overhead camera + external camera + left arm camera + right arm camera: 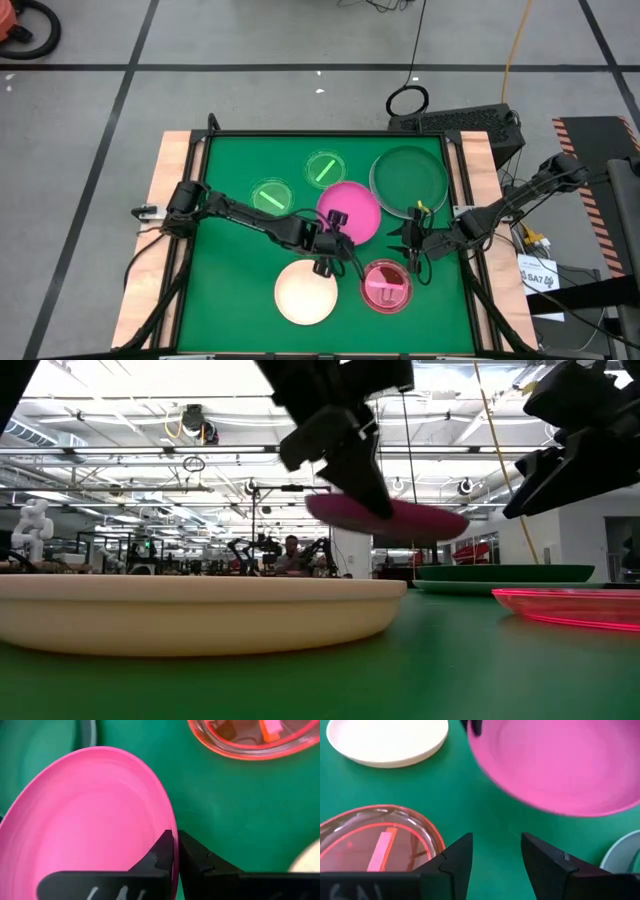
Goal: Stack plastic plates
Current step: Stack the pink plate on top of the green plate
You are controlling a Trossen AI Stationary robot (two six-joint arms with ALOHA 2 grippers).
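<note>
Magenta plate (351,209): light, stiff, slick; pinched at its rim, lifted clear of the bench (230,280).
Left gripper (335,228): fingers clamped on that rim.
Right gripper (413,238): fingers spread, empty, nearby.

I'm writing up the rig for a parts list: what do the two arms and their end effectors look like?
Both arms are dark, slim and jointed, with black cables trailing along them. The left end effector has two flat, angular black fingers, with pale scribbled markings on the body behind them. The right end effector has matching black fingers with stepped inner faces.

Grey tiled floor (250,40), bright ceiling lights (120,420), perhaps workshop
</note>
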